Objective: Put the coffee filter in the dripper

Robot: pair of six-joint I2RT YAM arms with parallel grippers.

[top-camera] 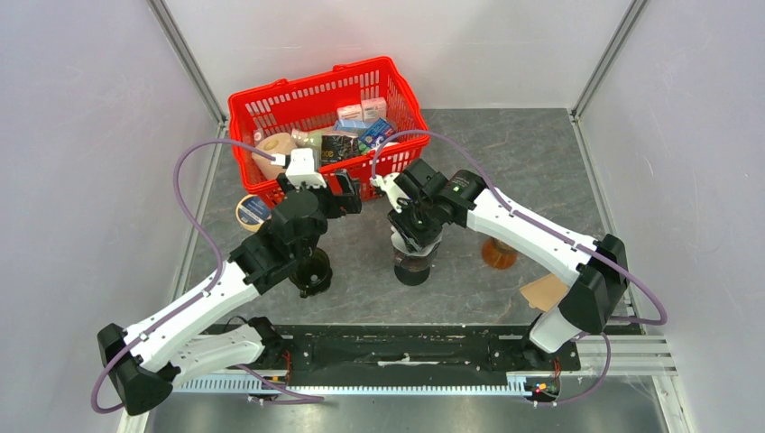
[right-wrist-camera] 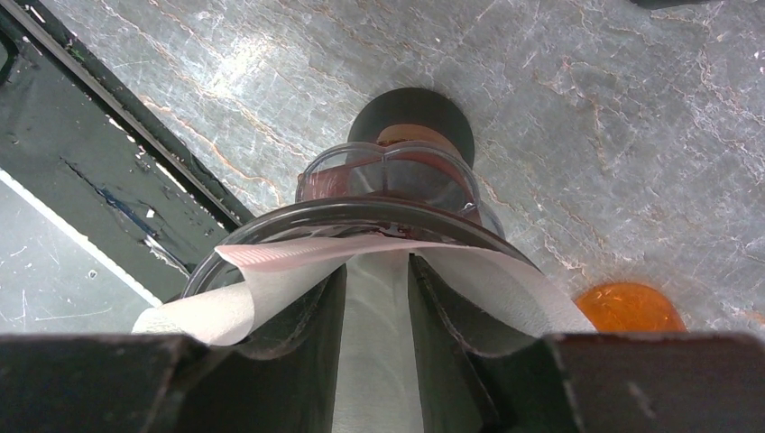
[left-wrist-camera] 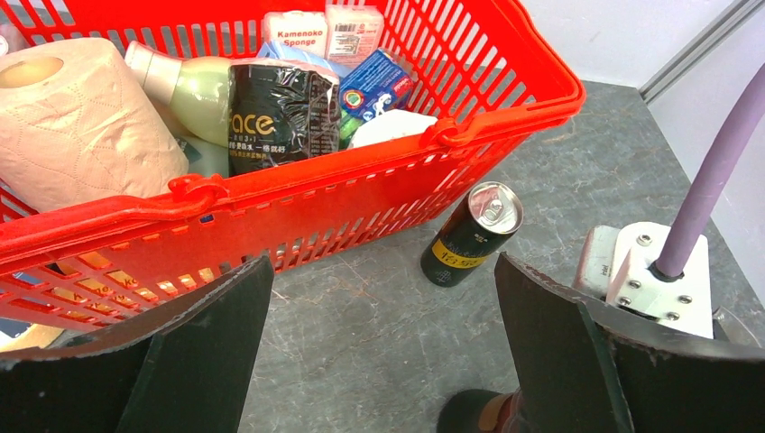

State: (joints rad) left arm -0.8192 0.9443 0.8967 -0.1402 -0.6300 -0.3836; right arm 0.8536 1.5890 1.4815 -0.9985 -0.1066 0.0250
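The right gripper (top-camera: 414,242) hangs directly over the dark dripper (top-camera: 412,269) at mid-table. Behind both arms, a red basket (top-camera: 307,88) holds groceries. 1 tape roll (top-camera: 253,210) lies by its left corner. An orange disc (top-camera: 499,255) and brown cardboard (top-camera: 544,291) lie right.

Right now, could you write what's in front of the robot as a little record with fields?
left gripper: open, empty, facing the basket
right gripper: opening at filter
filter: at the dripper mouth, edges spread over its rim
basket: red, holds a paper roll among other goods
can: black, just outside the basket
orange disc: beside the dripper
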